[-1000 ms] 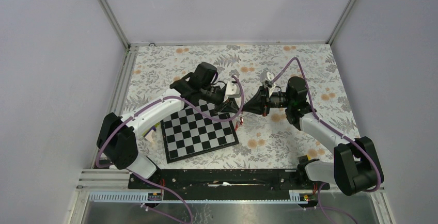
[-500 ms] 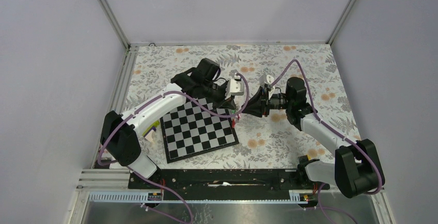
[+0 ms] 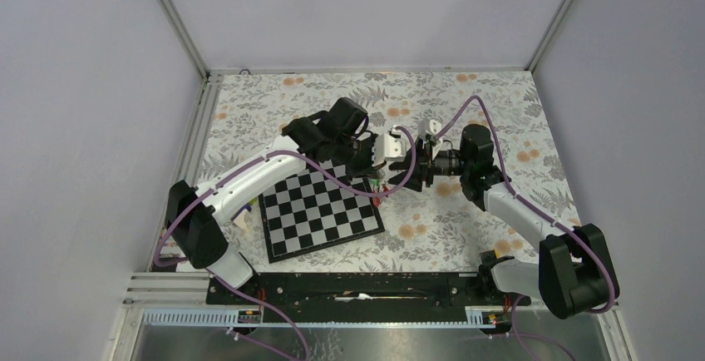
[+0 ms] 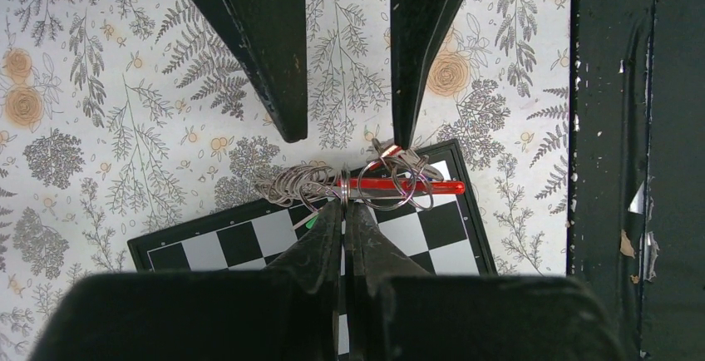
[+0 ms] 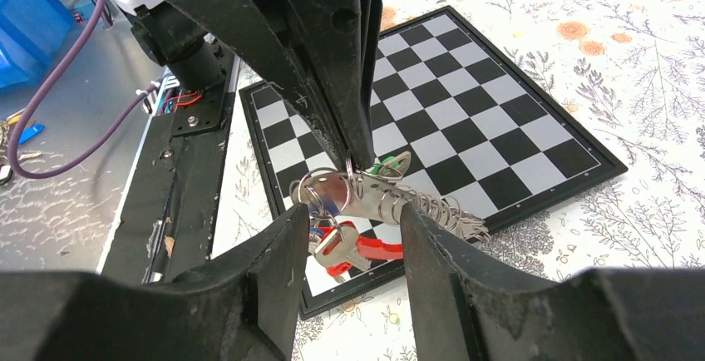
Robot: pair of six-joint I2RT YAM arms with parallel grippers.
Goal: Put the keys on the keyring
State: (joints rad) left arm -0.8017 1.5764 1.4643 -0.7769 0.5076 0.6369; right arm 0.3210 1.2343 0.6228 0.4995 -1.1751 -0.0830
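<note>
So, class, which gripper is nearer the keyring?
Left. The left gripper is pinched shut on the keyring; the right gripper is open, its tips just short of it.

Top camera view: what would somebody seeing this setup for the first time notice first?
The left gripper and right gripper meet tip to tip above the far right corner of the chessboard. The left one is shut on a bunch of keys tangled with metal rings and a red keyring. The right one is open, its fingers just short of that bunch.
</note>
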